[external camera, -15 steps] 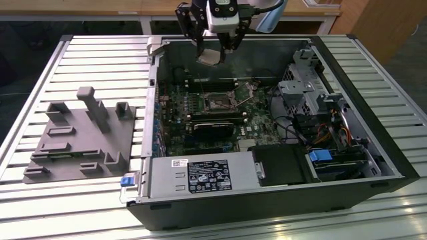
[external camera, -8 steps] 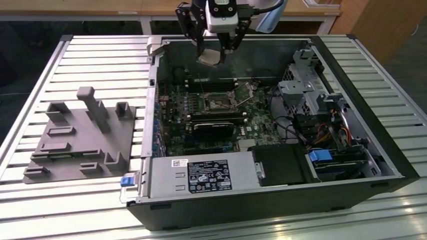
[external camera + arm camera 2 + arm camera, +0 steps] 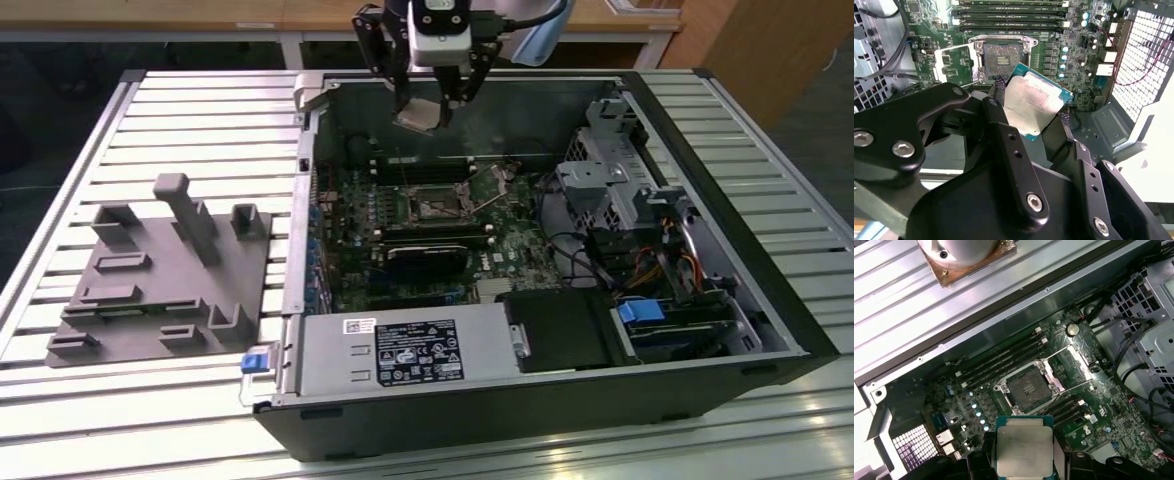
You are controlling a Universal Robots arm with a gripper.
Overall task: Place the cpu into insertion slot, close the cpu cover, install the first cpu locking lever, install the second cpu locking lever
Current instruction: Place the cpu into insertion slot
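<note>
Cpu (image 3: 1034, 102) clamped by two edges between the clenched fingers (image 3: 1004, 140), silver-grey top showing in both wrist views, hanging clear above the far end of the open computer case (image 3: 561, 415). Insertion slot (image 3: 1028, 390) on the green board (image 3: 1104, 405) uncovered, dark centre bare, apart from the cpu. Cpu cover (image 3: 1071, 362) swung open, lying just beside the slot. Grey fixture block (image 3: 160, 270) on the slatted worktop (image 3: 200, 120), toward the exterior view's left.
</note>
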